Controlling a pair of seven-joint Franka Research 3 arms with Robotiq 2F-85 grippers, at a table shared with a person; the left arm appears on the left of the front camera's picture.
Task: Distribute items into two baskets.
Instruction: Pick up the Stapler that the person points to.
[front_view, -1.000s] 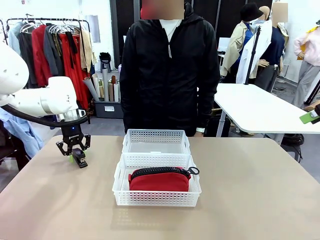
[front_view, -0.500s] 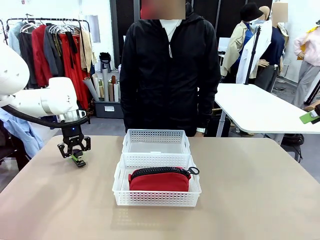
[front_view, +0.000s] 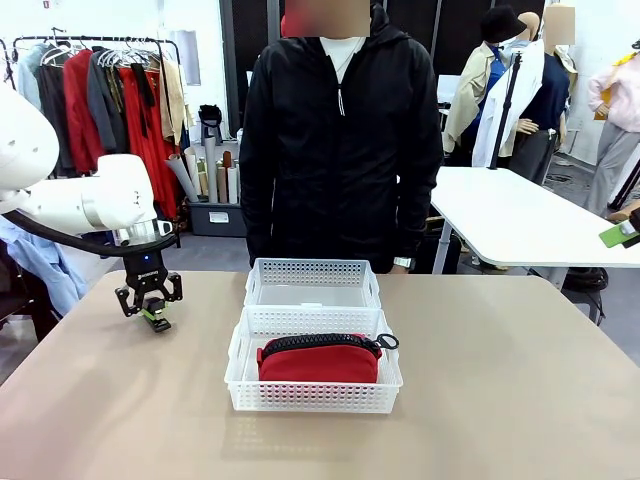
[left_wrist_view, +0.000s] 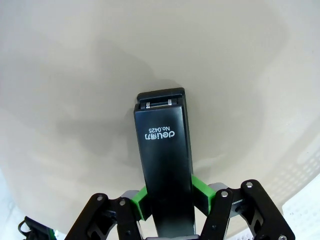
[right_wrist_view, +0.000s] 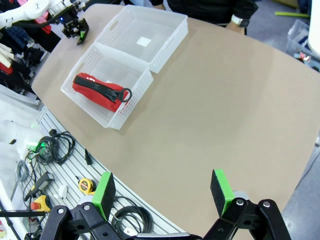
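Observation:
In the front view my left gripper (front_view: 149, 308) hangs low over the table's left side, shut on the small black stapler (front_view: 156, 318). The left wrist view shows its green pads (left_wrist_view: 199, 187) clamping both sides of the stapler (left_wrist_view: 164, 160), just above the tabletop. The red pouch (front_view: 319, 361) with its black zipper lies in the near white basket (front_view: 313, 398). The far basket (front_view: 312, 271) behind it holds nothing. High over the table's right side, my right gripper (right_wrist_view: 162, 192) stands open, looking down on both baskets (right_wrist_view: 167, 55) and the pouch (right_wrist_view: 98, 92).
A person in a black jacket (front_view: 340, 140) stands at the far edge behind the baskets. The tan table (front_view: 500, 380) is bare to the right of the baskets. A corner of a basket (left_wrist_view: 300, 200) shows close beside my left gripper.
The left gripper's jaws have closed on the stapler. The arm has barely moved; the right gripper and baskets are unchanged.

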